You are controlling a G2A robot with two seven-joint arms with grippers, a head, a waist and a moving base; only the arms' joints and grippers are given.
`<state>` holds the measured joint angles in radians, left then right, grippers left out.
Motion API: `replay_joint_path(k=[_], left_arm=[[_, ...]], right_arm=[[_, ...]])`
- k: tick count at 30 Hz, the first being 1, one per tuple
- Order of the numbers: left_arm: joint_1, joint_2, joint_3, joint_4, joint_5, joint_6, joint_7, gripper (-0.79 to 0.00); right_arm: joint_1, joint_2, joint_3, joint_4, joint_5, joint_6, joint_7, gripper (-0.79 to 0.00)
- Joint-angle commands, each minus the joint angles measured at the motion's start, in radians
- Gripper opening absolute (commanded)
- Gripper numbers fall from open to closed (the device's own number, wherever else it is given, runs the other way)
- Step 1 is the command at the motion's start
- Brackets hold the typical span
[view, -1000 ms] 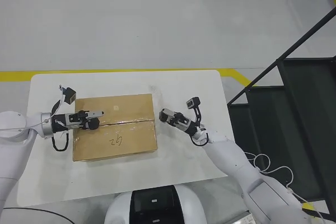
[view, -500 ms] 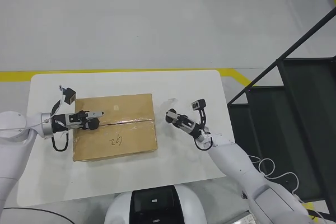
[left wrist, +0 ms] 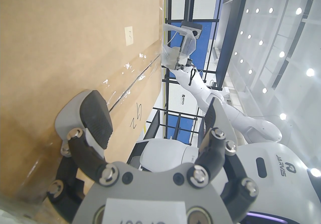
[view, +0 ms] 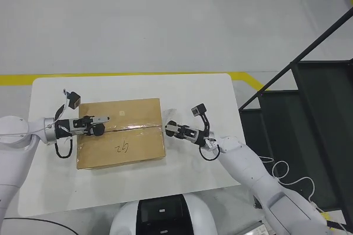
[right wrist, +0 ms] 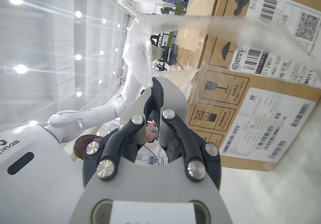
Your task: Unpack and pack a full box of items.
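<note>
A closed brown cardboard box lies in the middle of the white table, its top seam taped. My left gripper is over the box's left part near the seam. It stands open, one pad against the cardboard. My right gripper is at the box's right end, shut on a strip of clear tape. The strip stretches from the fingers to the labelled end face. The left wrist view shows that gripper and the loose tape farther off.
A black metal rack stands on the floor to the right of the table. A yellow floor line runs behind the table's far edge. Bare tabletop lies around the box on all sides.
My right gripper drew a little away from the box's right end, then came back close to it and shut on the tape. The left arm and the box have stayed put.
</note>
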<state>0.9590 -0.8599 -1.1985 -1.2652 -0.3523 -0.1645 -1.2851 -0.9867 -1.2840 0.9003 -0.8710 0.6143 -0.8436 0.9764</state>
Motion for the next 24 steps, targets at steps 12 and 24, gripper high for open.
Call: replay_joint_path(k=[12,24], left_arm=[[-0.002,-0.001,0.0,0.008,-0.004,-0.007,-0.003,0.0],[-0.002,-0.002,-0.002,0.007,-0.005,-0.005,-0.003,0.0]], right_arm=[[0.067,-0.021,-0.023,0.029,-0.035,0.023,0.016,0.0],[0.073,-0.017,0.005,-0.002,-0.08,0.018,-0.006,0.0]])
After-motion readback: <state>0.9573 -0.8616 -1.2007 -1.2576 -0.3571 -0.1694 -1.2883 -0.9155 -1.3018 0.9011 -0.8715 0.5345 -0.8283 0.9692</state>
